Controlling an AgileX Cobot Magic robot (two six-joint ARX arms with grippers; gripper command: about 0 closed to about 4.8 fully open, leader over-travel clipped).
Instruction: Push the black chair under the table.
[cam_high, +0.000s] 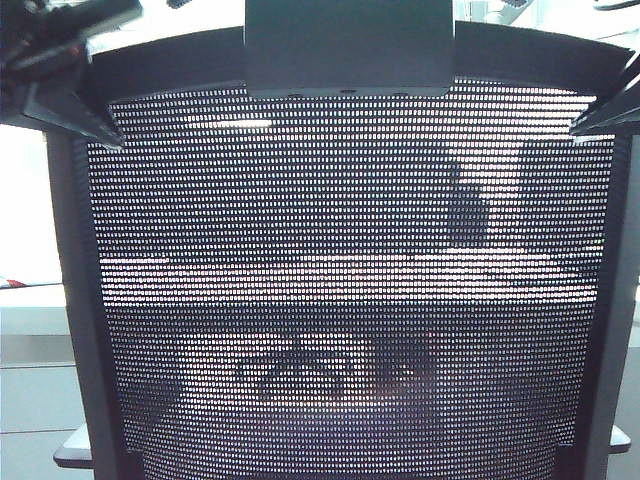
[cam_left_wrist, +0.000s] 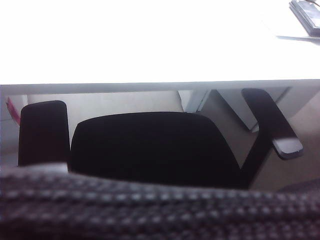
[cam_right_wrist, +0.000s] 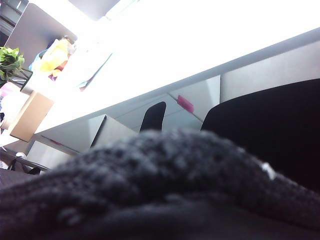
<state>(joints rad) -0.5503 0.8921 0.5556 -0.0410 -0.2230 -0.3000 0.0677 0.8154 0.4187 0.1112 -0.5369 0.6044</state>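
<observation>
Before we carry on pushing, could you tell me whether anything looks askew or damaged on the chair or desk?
Nothing stands out. The black chair sits square, mesh intact, seat not yet under the table. Left pincer and right pincer are at the chair's top corners.

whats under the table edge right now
In the left wrist view the black chair's seat front is short of the table edge, armrests either side. It doesn't reach under yet. The left gripper and right gripper are at the chair's top corners.
</observation>
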